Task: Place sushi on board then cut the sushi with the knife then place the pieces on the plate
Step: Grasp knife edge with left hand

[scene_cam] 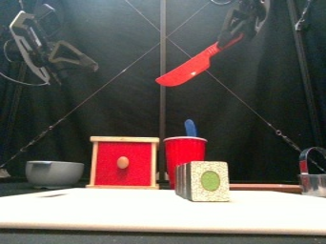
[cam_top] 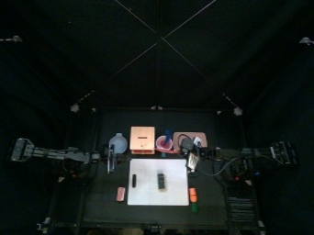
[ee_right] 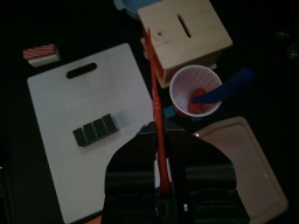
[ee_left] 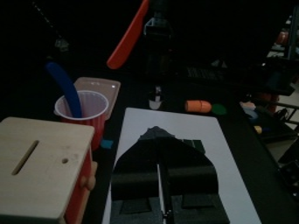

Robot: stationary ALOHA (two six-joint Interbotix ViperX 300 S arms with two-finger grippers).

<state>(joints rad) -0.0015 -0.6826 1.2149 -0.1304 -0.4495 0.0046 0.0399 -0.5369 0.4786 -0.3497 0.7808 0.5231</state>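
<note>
Top view: sushi (cam_top: 161, 180) on board (cam_top: 140, 173); right pincer (ee_right: 156, 136) grips knife (scene_cam: 192, 65), left pincer (ee_left: 158, 137) clenched.

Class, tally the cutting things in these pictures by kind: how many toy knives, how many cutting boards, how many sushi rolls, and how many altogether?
Toy knives: 2, the red knife and the blue knife
Boards: 1, the white cutting board
Rolls: 1, the sushi roll
Total: 4

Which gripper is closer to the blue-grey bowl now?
Left. The left gripper hangs high on the side where the bowl stands; the right gripper, holding the red knife, is raised on the opposite side.
</note>
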